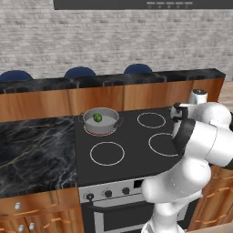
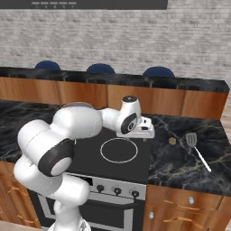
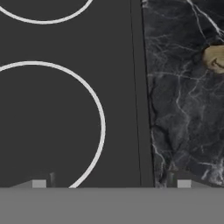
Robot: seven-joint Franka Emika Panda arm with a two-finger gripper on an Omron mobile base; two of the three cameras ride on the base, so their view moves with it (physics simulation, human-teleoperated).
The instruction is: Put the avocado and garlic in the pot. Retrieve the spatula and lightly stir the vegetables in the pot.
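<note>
The grey pot (image 1: 101,121) stands on the stove's back left burner, and the green avocado (image 1: 97,118) lies inside it. On the dark marble counter right of the stove sits the pale garlic (image 2: 172,140) (image 3: 214,59), and the light-grey spatula (image 2: 195,147) lies just right of it. My gripper (image 2: 136,136) (image 3: 111,183) hangs open over the stove's right edge, pointing down, with nothing between its fingers. In the hand view the garlic lies to the upper right of the gripper, well apart from it.
The black stove top (image 1: 132,145) has white burner rings, and its front right ring (image 2: 118,150) lies under the hand. A raised wooden counter ledge (image 2: 135,97) runs behind the stove. Marble counter (image 1: 32,150) also lies left of the stove.
</note>
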